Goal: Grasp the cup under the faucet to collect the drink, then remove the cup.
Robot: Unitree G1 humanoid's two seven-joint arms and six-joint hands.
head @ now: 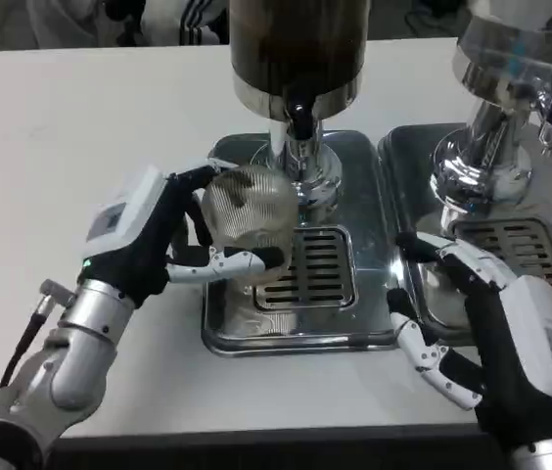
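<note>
The small clear ribbed plastic cup (245, 208) is held above the left shiny steel drip tray (219, 333), just left of its slotted grate and slightly left of the black faucet (299, 119) of the dark-bodied drink dispenser (299, 49). The left hand (163, 237) wraps it, fingers behind and thumb across the front low on the wall. Such a thin cup looks light, springy and easy to crush, and will likely grow heavier and slicker once filled, so a gentle hold around the middle suits it. The right hand (491, 328) hovers spread and empty by the second tray (550, 166).
</note>
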